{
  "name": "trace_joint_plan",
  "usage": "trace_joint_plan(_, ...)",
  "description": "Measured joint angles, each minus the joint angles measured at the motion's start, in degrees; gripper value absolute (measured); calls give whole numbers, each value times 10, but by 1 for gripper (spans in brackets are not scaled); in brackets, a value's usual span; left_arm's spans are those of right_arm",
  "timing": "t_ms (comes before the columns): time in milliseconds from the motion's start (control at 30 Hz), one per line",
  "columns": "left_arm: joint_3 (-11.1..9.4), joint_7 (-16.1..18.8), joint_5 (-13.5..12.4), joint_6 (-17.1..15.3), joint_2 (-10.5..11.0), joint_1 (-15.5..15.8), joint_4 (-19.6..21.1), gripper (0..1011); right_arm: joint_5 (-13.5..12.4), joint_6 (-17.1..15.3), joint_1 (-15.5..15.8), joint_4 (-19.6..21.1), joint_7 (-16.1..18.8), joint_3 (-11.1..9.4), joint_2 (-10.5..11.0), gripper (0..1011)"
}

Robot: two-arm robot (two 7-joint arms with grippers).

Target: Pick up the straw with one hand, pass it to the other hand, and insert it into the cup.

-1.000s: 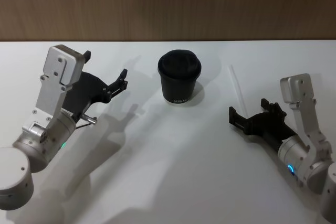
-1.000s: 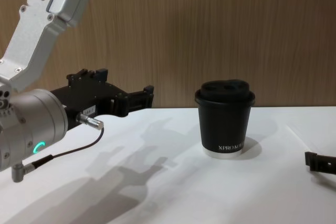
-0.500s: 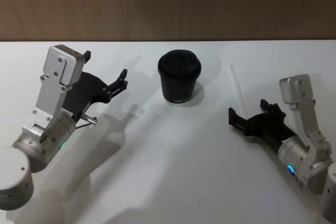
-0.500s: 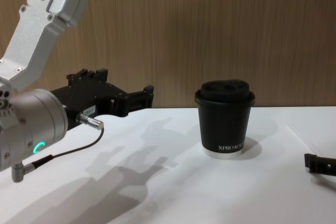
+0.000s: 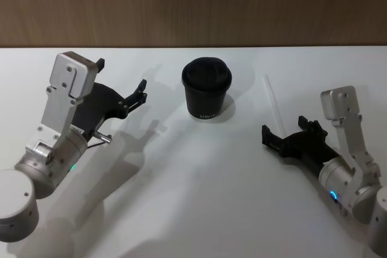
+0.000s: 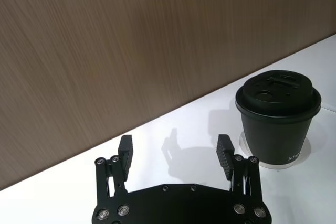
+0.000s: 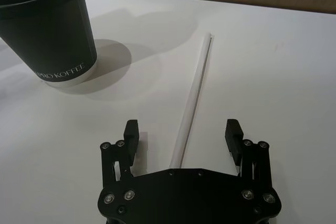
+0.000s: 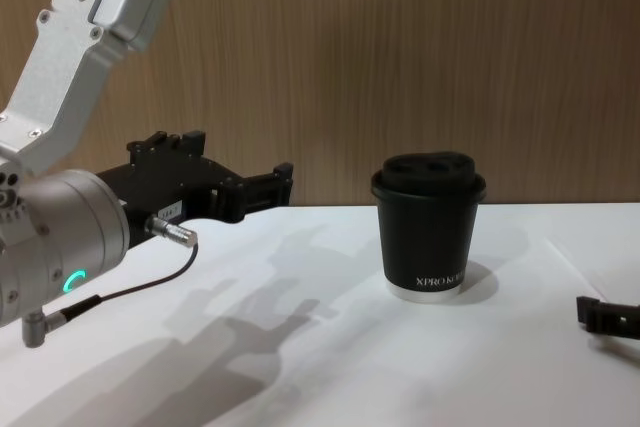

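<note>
Straw (image 5: 273,102) flat on the white worktop (image 5: 199,179), right of the cup (image 5: 207,92) and well apart from it. It's pale on pale, so it shows only faintly from the head camera. Right tool (image 5: 285,126) sits low at the straw's near end, fingers spread wide, nothing gripped. The right wrist camera is clearer: the straw (image 7: 193,100) runs between the two fingers, touching neither, and its near end slips out of sight under the tool's black body. Whether that tool rests on the worktop or hangs just above it, can't tell. From the chest camera just one black fingertip of it pokes in at the right edge, the rest cut off. Left tool (image 6: 175,145) hangs in the air to the left of the cup, fingers apart, empty. Cup upright, domed lid on. In the right wrist view the frame cuts off its top.
</note>
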State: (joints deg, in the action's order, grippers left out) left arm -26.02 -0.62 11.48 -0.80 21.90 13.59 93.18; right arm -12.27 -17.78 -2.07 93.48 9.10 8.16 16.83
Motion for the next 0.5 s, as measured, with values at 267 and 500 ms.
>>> trace_joint_plan(267, 0, 0, 0, 0, 0, 0, 0, 1003, 3, -4, -1, -2, 3, -1, -2, 1001)
trace_joint_plan(500, 0, 0, 0, 0, 0, 0, 0, 1003, 9, -7, -3, -3, 5, -1, -3, 1001)
